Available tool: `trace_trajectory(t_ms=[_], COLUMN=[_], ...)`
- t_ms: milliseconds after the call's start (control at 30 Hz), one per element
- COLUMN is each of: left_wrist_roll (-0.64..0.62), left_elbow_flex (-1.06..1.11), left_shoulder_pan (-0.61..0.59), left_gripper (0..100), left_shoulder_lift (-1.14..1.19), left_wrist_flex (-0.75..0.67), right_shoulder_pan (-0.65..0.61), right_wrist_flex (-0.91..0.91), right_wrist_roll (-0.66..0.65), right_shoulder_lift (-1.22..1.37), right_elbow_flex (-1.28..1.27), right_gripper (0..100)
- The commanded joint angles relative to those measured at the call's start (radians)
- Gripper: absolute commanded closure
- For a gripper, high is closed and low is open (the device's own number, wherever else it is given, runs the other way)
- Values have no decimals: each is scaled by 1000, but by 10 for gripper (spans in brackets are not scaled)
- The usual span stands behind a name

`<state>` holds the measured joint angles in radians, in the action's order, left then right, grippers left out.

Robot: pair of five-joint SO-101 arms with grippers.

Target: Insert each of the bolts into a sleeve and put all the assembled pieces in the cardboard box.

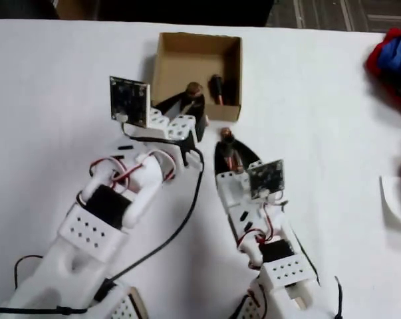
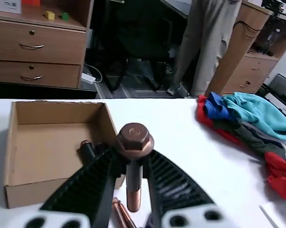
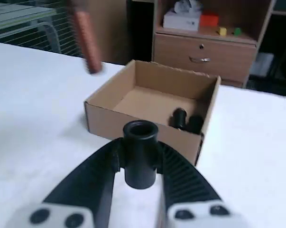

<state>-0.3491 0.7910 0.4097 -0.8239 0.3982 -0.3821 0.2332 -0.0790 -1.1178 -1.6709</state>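
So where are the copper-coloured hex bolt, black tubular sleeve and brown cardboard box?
copper-coloured hex bolt (image 2: pixel 134 139): left wrist view, on its hexagonal head.
black tubular sleeve (image 3: pixel 140 161): right wrist view, on its outer wall.
brown cardboard box (image 3: pixel 102 121): right wrist view, on its front wall.

Flat white table top (image 1: pixel 333 100) spans most of high view. Upper rt edge of frame: heap of crumpled cloth (image 1: pixel 392 53), red, blue + teal, lying on table. Left wrist view shows a grey-green piece mixed in. Rt edge, mid-height: curved white piece (image 1: pixel 394 203), cut off by frame, type unclear.

Room behind table: light-brown wooden drawer cabinet (image 2: pixel 33 52) w/ metal handles. On shelf above drawers, small yellow cube (image 2: pixel 50 15) just beside small green cube (image 2: pixel 65 16). Same shelf also carries small white box (image 3: pixel 182 20) next to orange box (image 3: pixel 209 19). White power strip (image 2: pixel 89 78) on floor nr cabinet, black chair (image 2: pixel 128 42) beside it. Second wooden desk (image 2: pixel 242 52) w/ drawers stands behind cloth heap.
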Motion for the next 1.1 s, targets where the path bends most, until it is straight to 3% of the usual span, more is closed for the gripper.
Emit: trace_trajectory(t_ms=[0, 133, 367, 467, 667, 1067], left_wrist_roll=[9, 106, 115, 117, 115, 109], left_elbow_flex=[-8, -27, -64, -58, -125, -130], left_shoulder_pan=[55, 66, 107, 114, 110, 132], left_gripper=[976, 976, 976, 976, 976, 976], left_shoulder_lift=[-21, 48, 97, 97, 89, 97], left_wrist_flex=[-34, -35, -35, -31, -23, 12], right_shoulder_pan=[-28, -7, -1, 1, 1, 22], right_wrist_flex=[1, -147, -475, -538, -529, -320], right_wrist_roll=[-31, -28, -26, -26, -26, -26], right_shoulder_lift=[-99, -298, -633, -679, -631, -467], right_elbow_flex=[-21, -28, -26, -23, -25, -26], right_gripper=[979, 979, 979, 979, 979, 979])
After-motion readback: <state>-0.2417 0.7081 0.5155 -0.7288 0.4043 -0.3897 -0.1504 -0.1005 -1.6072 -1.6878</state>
